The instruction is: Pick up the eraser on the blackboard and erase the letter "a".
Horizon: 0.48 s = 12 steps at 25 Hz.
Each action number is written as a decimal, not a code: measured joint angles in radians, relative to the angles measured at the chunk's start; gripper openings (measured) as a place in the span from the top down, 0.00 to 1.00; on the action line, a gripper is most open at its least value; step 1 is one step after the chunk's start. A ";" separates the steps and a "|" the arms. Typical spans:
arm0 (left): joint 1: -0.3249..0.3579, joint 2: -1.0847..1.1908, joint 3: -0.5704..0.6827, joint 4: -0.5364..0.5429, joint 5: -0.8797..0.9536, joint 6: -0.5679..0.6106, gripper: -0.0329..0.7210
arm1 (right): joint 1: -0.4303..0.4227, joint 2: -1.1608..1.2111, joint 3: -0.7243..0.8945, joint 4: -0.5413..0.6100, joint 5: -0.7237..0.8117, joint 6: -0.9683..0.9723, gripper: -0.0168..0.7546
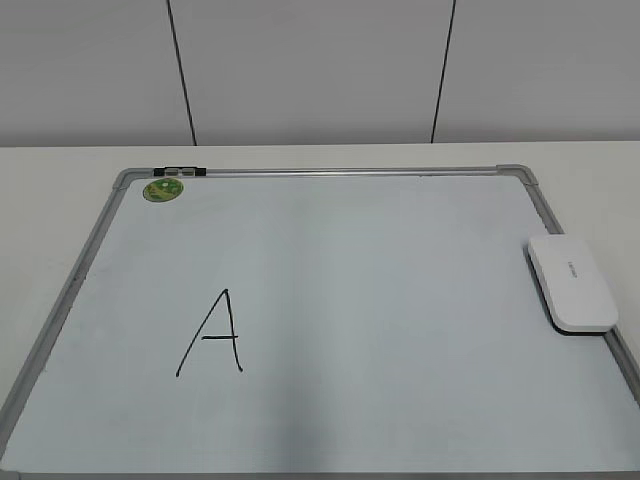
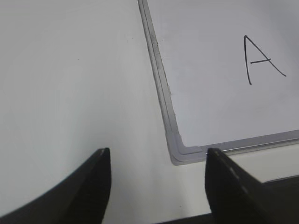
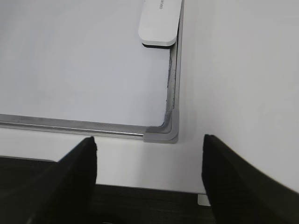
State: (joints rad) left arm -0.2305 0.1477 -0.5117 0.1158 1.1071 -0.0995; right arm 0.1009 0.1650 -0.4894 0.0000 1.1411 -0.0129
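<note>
The board (image 1: 300,172) is a white board with a silver-grey frame, lying flat on the table. The white eraser (image 1: 571,283) lies on the board's right edge, and its near end shows at the top of the right wrist view (image 3: 160,21). A large capital "A" (image 1: 212,335) is drawn at the lower left, and it also shows in the left wrist view (image 2: 261,58). No small lowercase "a" shows in any view. My left gripper (image 2: 158,154) is open and empty over the table by the board's near left corner. My right gripper (image 3: 149,139) is open and empty by the near right corner. Neither gripper appears in the exterior view.
A round green magnet (image 1: 163,189) sits at the board's far left corner beside a small black clip (image 1: 180,172) on the frame. The cream table (image 2: 70,70) extends left of the board and also to its right (image 3: 238,70). A dark table edge (image 3: 149,205) lies below the right gripper.
</note>
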 joint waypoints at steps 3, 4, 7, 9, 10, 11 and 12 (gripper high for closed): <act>0.002 0.000 0.000 0.000 0.000 0.000 0.34 | -0.005 0.000 0.000 0.000 0.000 0.000 0.30; 0.009 -0.001 0.000 0.000 0.000 0.000 0.34 | -0.016 0.000 0.000 0.000 0.000 0.000 0.30; 0.054 -0.001 0.000 0.000 0.000 0.000 0.34 | -0.056 -0.004 0.000 0.000 -0.002 0.000 0.30; 0.096 -0.001 0.000 0.000 0.000 0.000 0.34 | -0.082 -0.033 0.000 0.000 -0.002 0.000 0.30; 0.113 -0.004 0.000 0.000 -0.002 0.000 0.34 | -0.084 -0.036 0.000 0.000 -0.002 0.000 0.30; 0.134 -0.008 0.000 0.000 -0.002 0.000 0.34 | -0.097 -0.065 0.000 0.000 -0.002 0.000 0.30; 0.153 -0.017 0.000 0.000 -0.002 0.000 0.35 | -0.105 -0.082 0.000 0.000 -0.002 0.000 0.30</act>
State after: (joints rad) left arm -0.0776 0.1306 -0.5117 0.1158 1.1054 -0.0995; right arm -0.0043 0.0832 -0.4894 0.0000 1.1393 -0.0129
